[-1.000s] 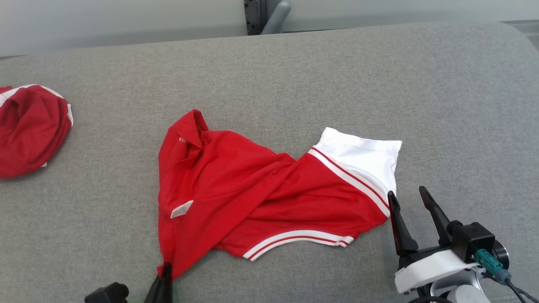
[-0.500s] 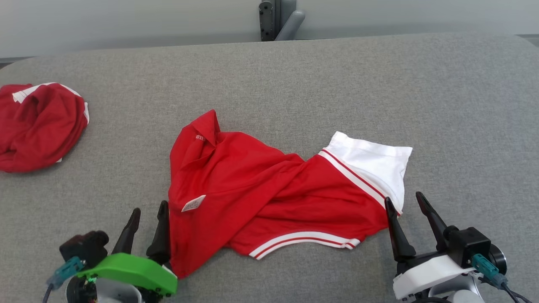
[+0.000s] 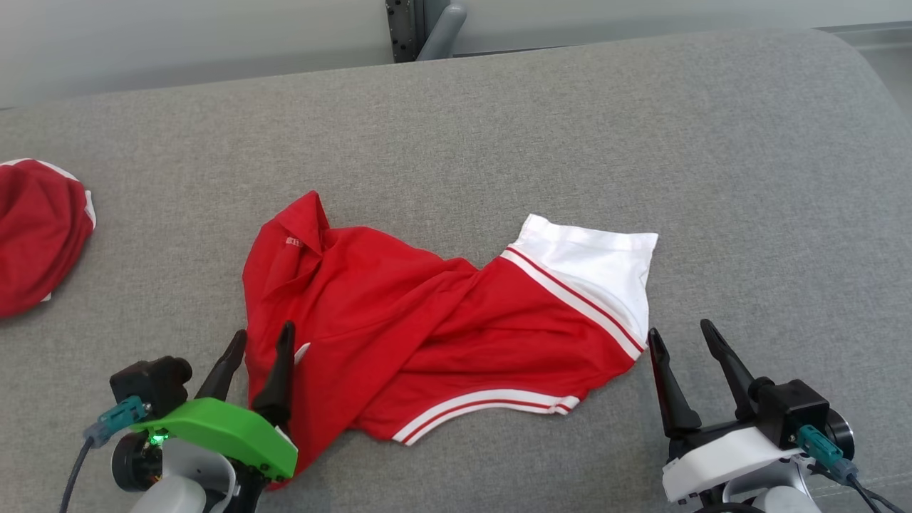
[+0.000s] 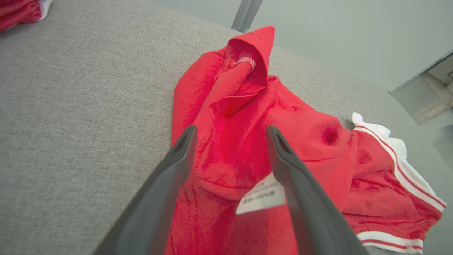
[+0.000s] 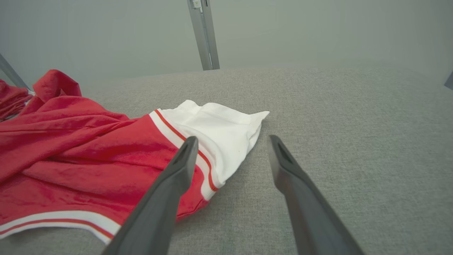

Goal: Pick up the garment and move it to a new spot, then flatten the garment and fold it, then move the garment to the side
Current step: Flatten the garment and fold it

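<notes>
Garment (image 3: 427,320): a red polo shirt, crumpled, lying on the grey cloth-covered desk (image 3: 499,142) in the middle of the head view. Its long axis runs across the frame from left to right, dipping slightly towards the right. The collar (image 3: 303,228) stands up and points to the upper left. A white sleeve (image 3: 598,260), edged with red and white stripes, points to the upper right. A striped white hem curves along the lower centre.

The left gripper (image 3: 263,330) is at the lower left with its fingers spread, one on each side of the shirt's left edge and nothing pinched between them. The right gripper (image 3: 678,329) is at the lower right, also spread, just beside the sleeve's lower corner.

The left wrist view shows the white care label (image 4: 262,196) with its printed text against the inner side of one finger, where the head view shows only a sliver of it. The right wrist view shows one finger over the striped sleeve edge and the other over bare desk.

A second red garment (image 3: 35,235) lies bunched at the left edge of the head view, well apart from the polo shirt.
</notes>
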Motion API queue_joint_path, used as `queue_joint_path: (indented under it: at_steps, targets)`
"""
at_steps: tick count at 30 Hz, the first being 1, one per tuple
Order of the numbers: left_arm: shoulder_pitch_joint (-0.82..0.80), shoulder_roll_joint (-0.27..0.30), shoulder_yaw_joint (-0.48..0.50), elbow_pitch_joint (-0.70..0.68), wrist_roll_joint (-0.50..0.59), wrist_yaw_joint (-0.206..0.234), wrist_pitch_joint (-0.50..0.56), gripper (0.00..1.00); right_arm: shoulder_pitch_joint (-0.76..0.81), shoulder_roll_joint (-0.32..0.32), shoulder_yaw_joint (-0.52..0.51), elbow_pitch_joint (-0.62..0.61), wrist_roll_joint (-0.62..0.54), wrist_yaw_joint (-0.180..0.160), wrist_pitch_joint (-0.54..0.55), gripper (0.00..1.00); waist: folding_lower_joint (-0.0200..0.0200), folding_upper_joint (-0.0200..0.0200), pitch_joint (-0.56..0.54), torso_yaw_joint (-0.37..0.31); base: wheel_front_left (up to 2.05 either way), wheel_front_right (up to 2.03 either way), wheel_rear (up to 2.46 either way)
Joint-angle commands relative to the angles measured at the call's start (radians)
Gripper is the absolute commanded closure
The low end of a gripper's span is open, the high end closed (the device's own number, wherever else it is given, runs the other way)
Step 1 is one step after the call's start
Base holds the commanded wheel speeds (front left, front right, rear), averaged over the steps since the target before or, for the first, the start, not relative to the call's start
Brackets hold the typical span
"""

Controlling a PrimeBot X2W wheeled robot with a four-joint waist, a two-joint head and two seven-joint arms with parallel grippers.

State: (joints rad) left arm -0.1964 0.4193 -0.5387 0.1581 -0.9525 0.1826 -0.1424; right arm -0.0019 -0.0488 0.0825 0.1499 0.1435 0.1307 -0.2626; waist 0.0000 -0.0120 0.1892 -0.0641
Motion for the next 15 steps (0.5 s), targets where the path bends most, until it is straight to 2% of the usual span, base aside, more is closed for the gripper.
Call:
queue_joint_path:
  at_steps: [1,4,8,12,15]
  targets:
    - [0.019,0.012,0.007,-0.018,-0.014,-0.01,0.001,0.0,0.011,-0.003,-0.001,-0.001,-0.001,0.0,-0.003,0.0,0.0,0.012,-0.001,-0.006,0.0,0.0,0.0]
    - [0.068,0.035,0.007,-0.098,-0.04,-0.024,0.019,0.0,0.016,-0.003,-0.002,0.0,-0.003,0.0,-0.003,0.0,0.0,0.012,-0.006,-0.012,0.0,0.0,0.0]
    - [0.123,0.063,-0.004,-0.178,-0.047,-0.009,0.044,0.0,0.017,-0.003,-0.006,0.0,-0.006,0.0,-0.003,0.0,0.0,0.012,-0.013,-0.006,0.0,0.0,0.0]
    - [0.127,0.06,0.0,-0.167,-0.047,0.01,0.045,0.0,0.009,-0.003,0.004,0.005,-0.015,0.0,-0.003,0.0,0.0,0.012,-0.021,0.005,0.0,0.0,0.0]
    - [0.109,0.046,-0.005,-0.138,-0.065,-0.007,0.055,0.0,0.002,-0.003,0.006,0.01,-0.019,0.0,-0.003,0.0,0.0,0.012,-0.03,0.009,0.0,0.0,0.0]
